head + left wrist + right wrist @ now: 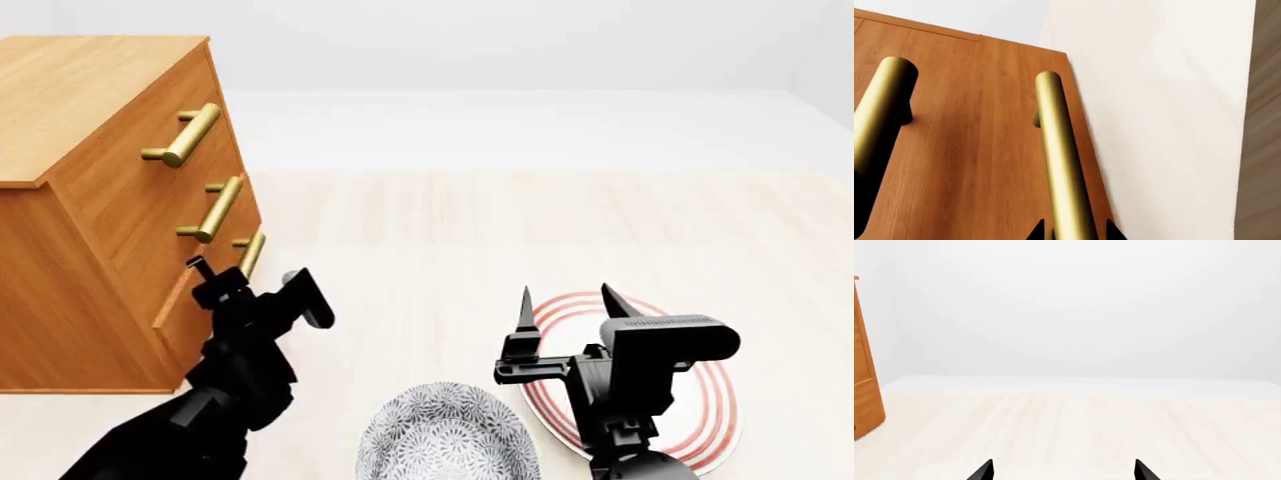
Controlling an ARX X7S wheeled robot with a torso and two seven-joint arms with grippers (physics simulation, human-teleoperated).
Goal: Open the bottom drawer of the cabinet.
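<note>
Close against the cabinet [974, 150], the left wrist view shows two brass bar handles over orange-brown wood. The nearer bar, the bottom drawer's handle [1061, 165], runs between the two dark fingertips of the left gripper [1073, 233], one tip on either side of it — jaws straddling the bar, though whether they press on it cannot be told. The bar looks rigid and smooth, so a grip on it may slip along the metal; judged best taken near its middle, so that the drawer pulls out square, not skewed.

From the head view, the cabinet [80, 200] stands at the left on the pale floor [534, 230], three handles stacked down its front. The bottom drawer [187, 310] is the lowest, its handle [251, 252] just ahead of the left gripper [220, 275]. A wooden box on slides will likely be stiff, moderately heavy and not fragile. The right gripper [567, 305] hangs over a red-ringed plate [707, 400], fingers apart and empty; a patterned bowl [447, 440] lies beside it.

Through the right wrist view, only floor [1074, 425], wall and a strip of cabinet [864, 390] appear — the right gripper [1064, 471] shows spread tips holding nothing.
</note>
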